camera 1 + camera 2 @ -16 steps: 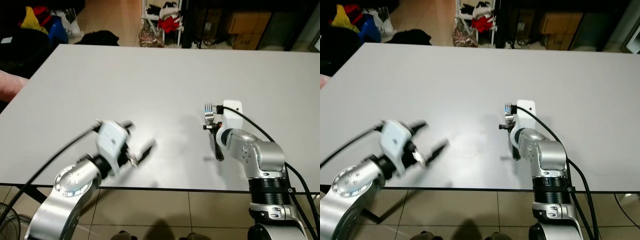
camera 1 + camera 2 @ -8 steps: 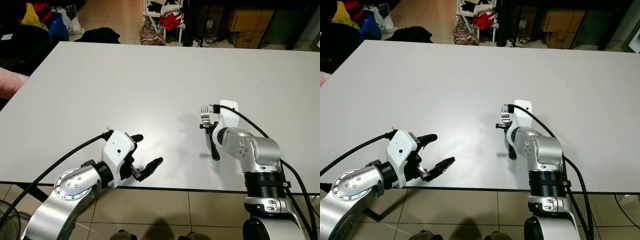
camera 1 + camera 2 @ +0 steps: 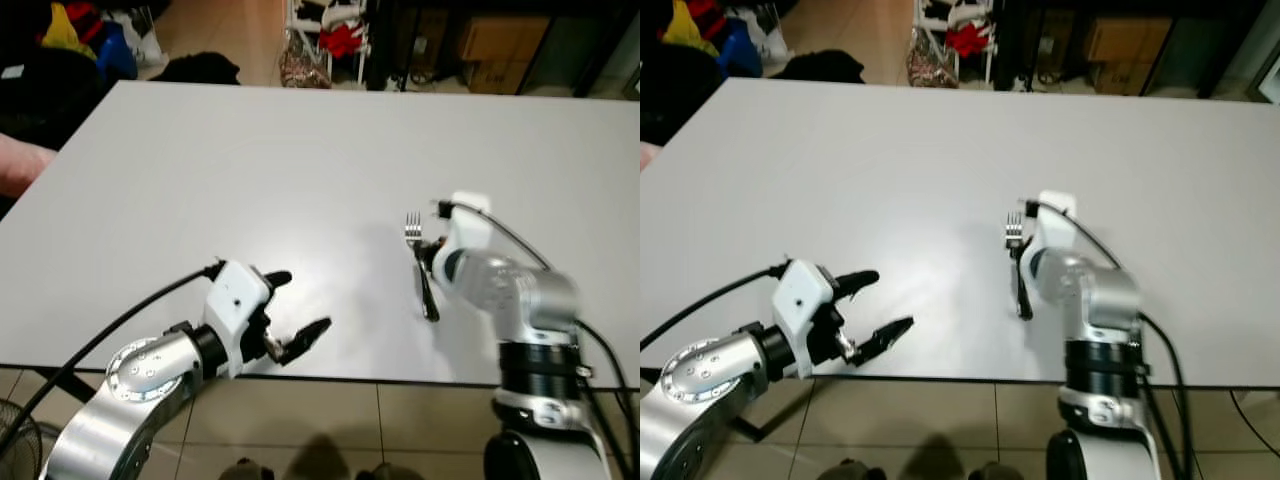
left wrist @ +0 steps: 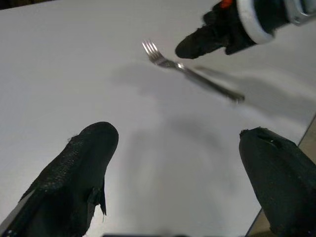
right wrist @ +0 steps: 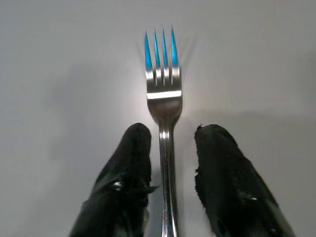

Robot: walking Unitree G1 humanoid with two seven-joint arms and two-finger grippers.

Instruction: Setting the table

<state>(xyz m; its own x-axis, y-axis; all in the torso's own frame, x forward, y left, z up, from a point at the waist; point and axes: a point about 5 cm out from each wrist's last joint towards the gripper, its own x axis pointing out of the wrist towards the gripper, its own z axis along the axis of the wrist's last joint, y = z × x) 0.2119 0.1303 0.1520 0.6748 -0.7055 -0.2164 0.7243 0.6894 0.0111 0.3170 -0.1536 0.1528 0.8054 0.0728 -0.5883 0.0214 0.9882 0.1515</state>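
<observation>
Nearest of all, the left gripper (image 3: 285, 313) hangs over the near edge of the white table (image 3: 250, 170), on the left side, its two black fingers spread wide with nothing between them. One finger (image 3: 277, 280) points toward the far side and the other (image 3: 306, 337) reaches out rightward just inside the table's edge. From its wrist camera the fingers frame bare tabletop, with the fork (image 4: 190, 72) lying well apart ahead of them.

Further right and a little deeper onto the table, the right gripper (image 5: 168, 163) is down at the fork (image 3: 421, 262). The fork lies flat on the table, tines pointing to the far side and handle running back toward the near edge. In the right wrist view the two black fingers (image 5: 131, 163) sit on either side of the handle just below the tines, narrowly parted, with a thin gap of table showing on each side of the metal, so they straddle it rather than pinch it. The tines catch a blue glint.

Beyond the far edge of the table, on the tiled floor, there is a white rack (image 3: 325, 30) with red and dark clothing heaped in it, cardboard boxes (image 3: 490, 40) on dark shelving to the right, and bags (image 3: 90, 45) on the left.
</observation>
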